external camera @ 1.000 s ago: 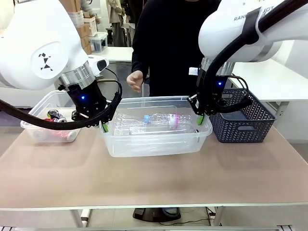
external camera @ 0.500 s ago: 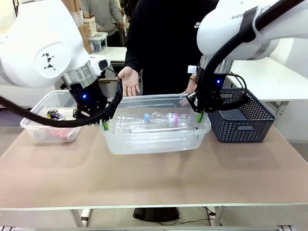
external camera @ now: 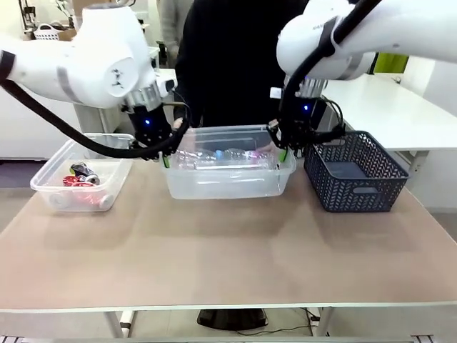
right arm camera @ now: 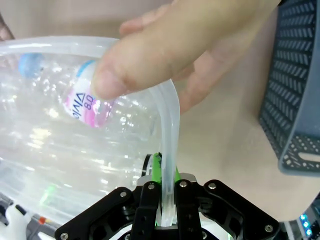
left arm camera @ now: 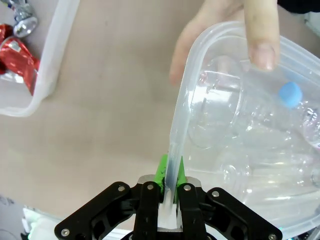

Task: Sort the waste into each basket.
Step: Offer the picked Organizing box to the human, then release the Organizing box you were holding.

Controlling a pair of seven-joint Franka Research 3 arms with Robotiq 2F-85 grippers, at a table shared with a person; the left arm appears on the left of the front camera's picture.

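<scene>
The left gripper point(left arm camera: 169, 186) pinches the left rim of the see-through rectangular plastic tub point(external camera: 227, 187), which holds clear plastic bottles point(external camera: 232, 158). The right gripper point(right arm camera: 165, 192) pinches its right rim. A person's hand point(right arm camera: 185, 55) grips the far rim. Left sits a smaller clear tub point(external camera: 50, 187) with crushed metal cans point(external camera: 78, 179); right, the dark blue-grey lattice basket point(external camera: 357, 187).

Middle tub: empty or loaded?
Loaded. The clear middle tub holds plastic bottles; the wrist views show one with a blue cap, another with a pink label.
</scene>
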